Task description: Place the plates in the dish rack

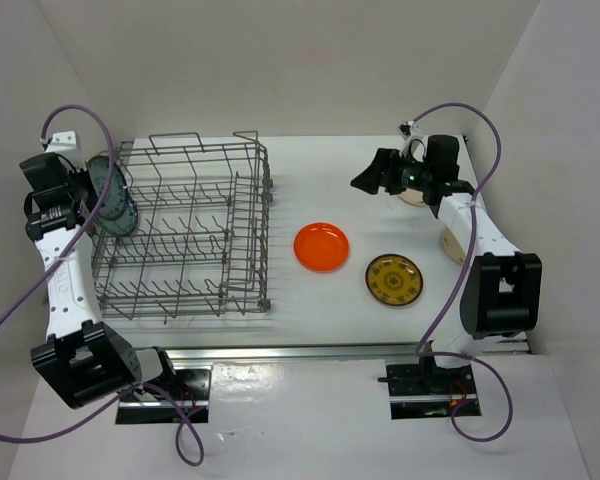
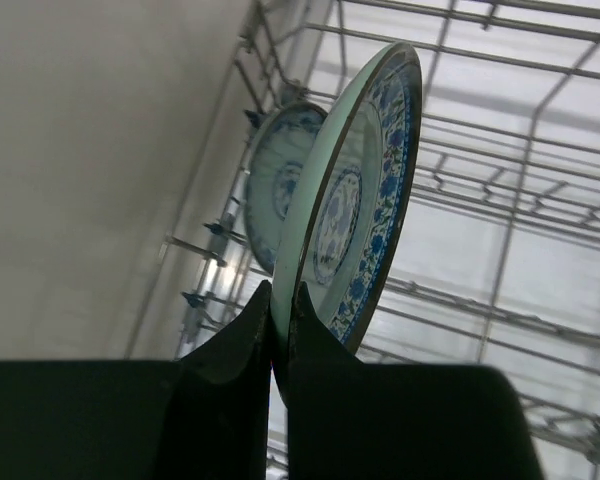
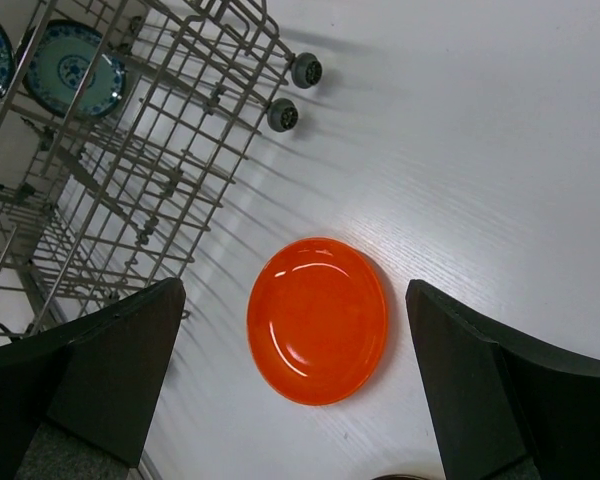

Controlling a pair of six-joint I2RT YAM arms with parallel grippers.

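Upright blue-green patterned plate [image 2: 355, 200] pinched by its rim in the left gripper [image 2: 283, 300], matching plate [image 2: 280, 180] standing in the wire dish rack [image 1: 180, 230], right gripper [image 3: 293, 288] spread wide above orange plate [image 3: 318, 320]

We count one dish rack [image 1: 185, 235] toward the desk's left edge, two blue-green patterned plates [image 2: 365, 190] [image 2: 280, 185] within it, one orange plate [image 1: 321, 247], one yellow-brown patterned plate [image 1: 394, 280], and, half hidden near the right edge, seemingly two cream plates [image 1: 416, 198] [image 1: 450, 245].
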